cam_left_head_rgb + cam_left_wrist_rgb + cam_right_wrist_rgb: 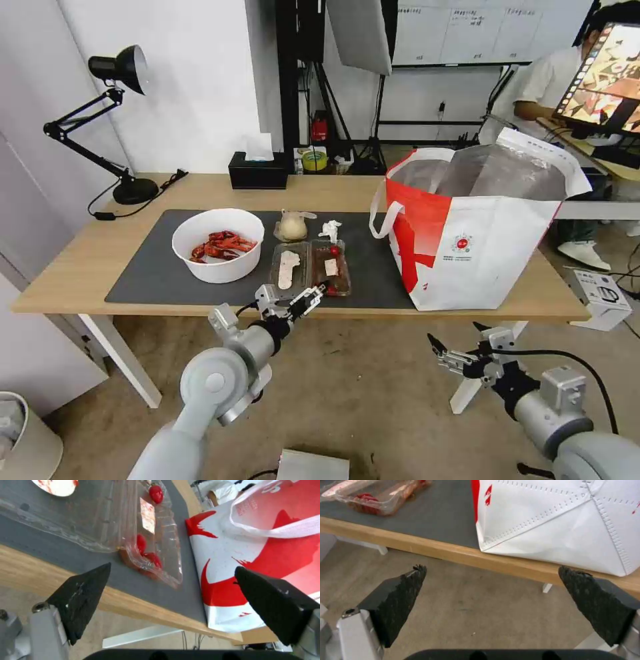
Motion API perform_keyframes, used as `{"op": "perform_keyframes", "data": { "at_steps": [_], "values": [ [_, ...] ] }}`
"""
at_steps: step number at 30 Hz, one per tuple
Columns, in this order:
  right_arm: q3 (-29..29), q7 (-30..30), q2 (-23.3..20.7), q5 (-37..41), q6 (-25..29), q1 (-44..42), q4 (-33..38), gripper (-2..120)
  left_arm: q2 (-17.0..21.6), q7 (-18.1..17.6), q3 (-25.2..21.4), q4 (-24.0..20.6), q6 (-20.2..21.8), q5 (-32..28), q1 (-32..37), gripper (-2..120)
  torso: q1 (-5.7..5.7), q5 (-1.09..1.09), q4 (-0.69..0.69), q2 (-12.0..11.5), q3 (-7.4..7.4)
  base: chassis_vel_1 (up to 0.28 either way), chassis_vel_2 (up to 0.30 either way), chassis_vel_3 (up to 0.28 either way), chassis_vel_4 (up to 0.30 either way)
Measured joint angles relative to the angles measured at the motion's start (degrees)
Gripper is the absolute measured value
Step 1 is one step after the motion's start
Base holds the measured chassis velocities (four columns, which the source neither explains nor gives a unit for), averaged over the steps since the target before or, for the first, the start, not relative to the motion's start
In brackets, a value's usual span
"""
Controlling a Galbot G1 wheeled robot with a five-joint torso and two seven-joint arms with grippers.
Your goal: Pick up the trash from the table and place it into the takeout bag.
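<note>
We see one long light-wood bench carrying one dark grey mat. On its right end stands one takeout bag, white and red, open at the top with foil lining showing; it rests partly on the mat's right edge. Four pieces of trash lie on the mat to its left: one white bowl of red crayfish shells farthest left, one clear hinged tray opened flat in the middle near the front edge, and behind the tray one knotted clear bag with a beige lump and one crumpled tissue. One black tissue box sits at the far edge.

Two arms reach in from the near side. The left end effector hovers at the bench's near edge just before the tray, fingers spread, pinching nothing. The right end effector hangs over the floor, near the bag's front, also spread and empty.

The left wrist view adds what the head view blurs: three cherry tomatoes in the tray's right half. The right wrist view shows the bag's stitched white side.
</note>
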Motion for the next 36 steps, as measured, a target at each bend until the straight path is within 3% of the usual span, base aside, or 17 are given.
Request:
{"op": "perform_keyframes", "data": {
  "at_steps": [36],
  "values": [
    [-0.35, 0.05, 1.08, -1.28, 0.48, -1.11, 0.45, 100, -1.11, -3.22, -0.18, 3.47, -2.90, -1.28, -2.79, 100, 0.00, 0.00, 0.00, 0.00, 0.00, 0.000, 0.000, 0.000, 0.000]
  ]
}}
